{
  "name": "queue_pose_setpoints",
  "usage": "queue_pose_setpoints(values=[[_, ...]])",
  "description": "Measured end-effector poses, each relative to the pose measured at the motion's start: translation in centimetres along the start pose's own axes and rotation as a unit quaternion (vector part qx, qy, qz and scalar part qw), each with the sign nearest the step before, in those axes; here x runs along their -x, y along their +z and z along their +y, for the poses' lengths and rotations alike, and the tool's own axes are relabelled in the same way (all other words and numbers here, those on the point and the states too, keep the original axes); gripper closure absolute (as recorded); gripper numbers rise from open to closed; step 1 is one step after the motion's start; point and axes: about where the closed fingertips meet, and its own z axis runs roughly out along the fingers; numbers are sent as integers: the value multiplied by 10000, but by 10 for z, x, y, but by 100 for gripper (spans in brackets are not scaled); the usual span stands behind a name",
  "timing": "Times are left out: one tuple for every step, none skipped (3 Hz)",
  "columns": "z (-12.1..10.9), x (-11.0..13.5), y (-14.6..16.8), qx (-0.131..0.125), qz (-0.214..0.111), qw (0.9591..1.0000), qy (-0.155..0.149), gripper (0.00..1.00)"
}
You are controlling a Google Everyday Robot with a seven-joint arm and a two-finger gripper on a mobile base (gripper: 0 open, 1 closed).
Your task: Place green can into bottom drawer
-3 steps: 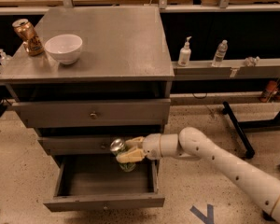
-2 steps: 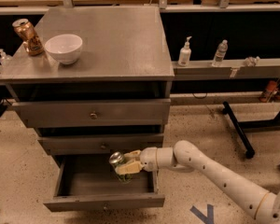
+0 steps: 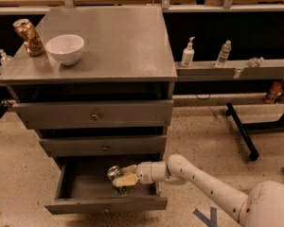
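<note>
Nearly done: gripper (image 3: 121,176), at 6 o'clock in view, is clamped on the tilted green can (image 3: 114,173) inside the open bottom drawer (image 3: 104,204), near centre; left: set down, release, withdraw.

Looked down from high up on the near side of the grey cabinet (image 3: 113,46), facing its drawer fronts and tilted steeply toward the floor. Sat at middling range: took in the whole cabinet top, all three drawers, the far shelf (image 3: 236,70) and bare floor at right. Caught the gripper (image 3: 127,175) low at centre, over the open bottom drawer (image 3: 106,205), clamped on the green can (image 3: 114,172).
</note>
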Motion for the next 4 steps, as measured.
queue_pose_setpoints(values=[[-24, -25, 17, -66, 23, 9994, 350, 100], [-48, -52, 30, -169, 68, 9971, 741, 100], [-65, -62, 38, -316, 78, 9923, 1197, 100], [-79, -62, 42, -399, 137, 9837, 1747, 100]])
